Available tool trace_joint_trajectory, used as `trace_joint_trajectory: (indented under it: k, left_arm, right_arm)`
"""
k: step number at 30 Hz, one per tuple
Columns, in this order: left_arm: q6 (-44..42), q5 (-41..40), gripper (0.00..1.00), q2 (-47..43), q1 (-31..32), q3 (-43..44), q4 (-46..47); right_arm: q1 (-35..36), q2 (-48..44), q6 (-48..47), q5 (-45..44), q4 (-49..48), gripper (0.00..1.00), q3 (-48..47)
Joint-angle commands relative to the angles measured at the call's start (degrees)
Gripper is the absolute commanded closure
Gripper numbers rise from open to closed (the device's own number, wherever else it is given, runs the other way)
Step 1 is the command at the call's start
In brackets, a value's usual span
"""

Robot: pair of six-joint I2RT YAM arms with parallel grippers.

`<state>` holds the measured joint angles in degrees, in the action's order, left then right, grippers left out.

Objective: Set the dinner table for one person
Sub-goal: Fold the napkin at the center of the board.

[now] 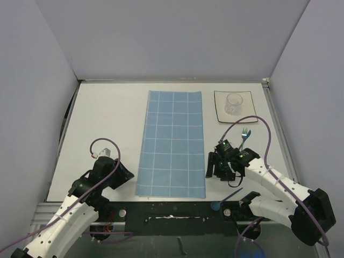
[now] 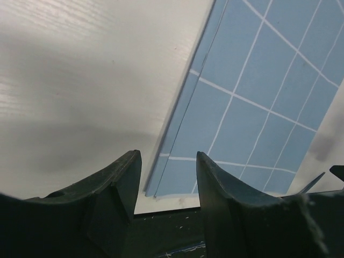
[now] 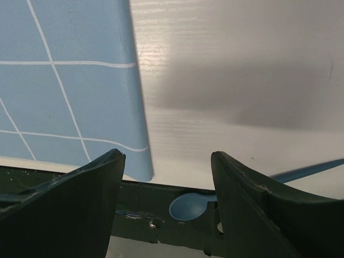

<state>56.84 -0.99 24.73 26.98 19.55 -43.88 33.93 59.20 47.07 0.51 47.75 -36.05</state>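
The dinner table is spread beneath both claws. A blue grid placemat is laid lengthwise between them, presumably as the base on which the setting is to be built. The left claw is held low just off the mat's near left corner, its jaws parted with nothing between them. The right claw is poised beside the mat's near right edge, jaws likewise spread and empty. A blue spoon is seen just on the near side of the right claw, its bowl overhanging the table's near edge, and a blue fork lies just beyond that claw. Well beyond it, a square plate carries a clear glass. The spread jaws are judged suited to picking up the cutlery close by. Nothing is set on the mat yet.
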Motion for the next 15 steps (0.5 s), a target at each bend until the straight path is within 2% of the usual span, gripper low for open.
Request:
trace_joint_trajectory:
  k: [1, 9, 15]
  left_arm:
    - [2.12, 0.72, 0.56, 3.12, 0.57, 1.49, -0.97]
    - [4.29, 2.36, 0.56, 10.31, 2.99, 1.69, 1.30]
    - [8.27, 2.08, 0.56, 20.96, 10.30, 1.99, 5.43]
  right_arm:
    - [0.92, -0.80, 2.76, 0.00, 1.49, 0.33, -1.50]
    - [1.04, 2.37, 3.32, 2.84, 1.58, 0.33, -2.74]
    - [0.79, 11.58, -0.43, 2.66, 1.48, 0.33, -10.68]
